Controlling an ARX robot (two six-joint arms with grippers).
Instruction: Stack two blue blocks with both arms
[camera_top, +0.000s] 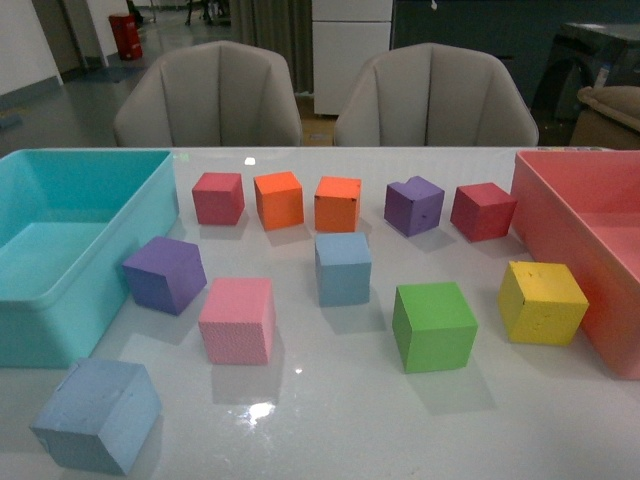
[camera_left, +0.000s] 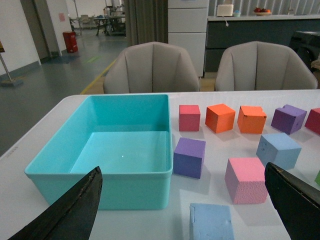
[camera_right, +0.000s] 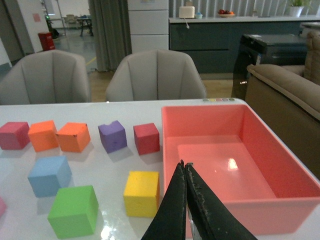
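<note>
- Left gripper: fingers spread, empty, likely readied for near blue block at front-left of table.
- Right gripper: fingers closed together, empty, moving slowly.
- Second blue block: mid-table, apart, unstacked.

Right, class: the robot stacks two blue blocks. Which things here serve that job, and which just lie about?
Job: middle blue block; front-left blue block; left gripper; right gripper.
Lying about: purple blocks; red blocks; orange blocks; pink block; green block; yellow block; turquoise bin; coral bin.

left bin far left | right bin far right | centre block between bins | near block before left bin
</note>
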